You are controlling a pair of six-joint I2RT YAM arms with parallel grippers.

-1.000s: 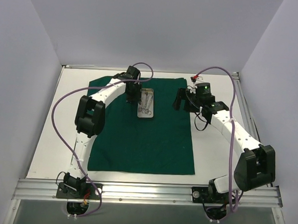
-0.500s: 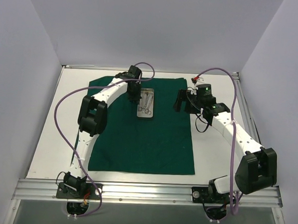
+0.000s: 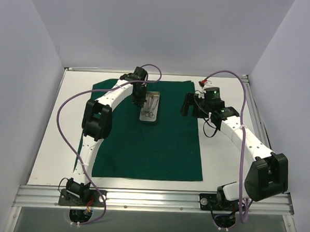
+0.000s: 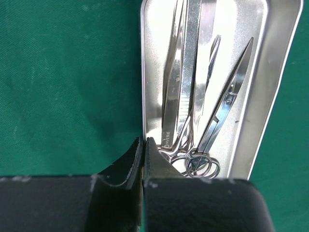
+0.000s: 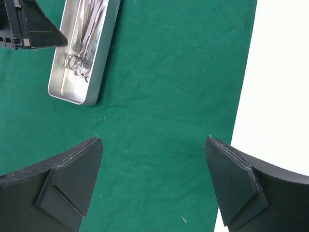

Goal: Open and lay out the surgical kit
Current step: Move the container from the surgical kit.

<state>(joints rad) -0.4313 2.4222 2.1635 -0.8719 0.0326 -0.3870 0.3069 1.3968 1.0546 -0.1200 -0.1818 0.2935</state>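
Observation:
The dark green cloth [image 3: 148, 141] lies spread flat as a large square on the white table. The small steel tray [image 3: 154, 119] sits on its far middle part and holds several ring-handled steel instruments [image 4: 193, 96]. My left gripper [image 4: 145, 140] is shut on the tray's left wall [image 4: 143, 72], one finger inside and one outside. My right gripper [image 5: 153, 145] is open and empty above the cloth [image 5: 169, 96] near its right edge, to the right of the tray [image 5: 72, 89]. In the top view it [image 3: 186, 104] hovers over the cloth's far right part.
Bare white table [image 5: 280, 72] shows to the right of the cloth's edge. White walls enclose the table on three sides. Purple cables [image 3: 67, 106] loop above both arms. A metal rail [image 3: 150, 199] runs along the near edge.
My left gripper has shifted the tray slightly to the left on the cloth. My right arm has moved only a little.

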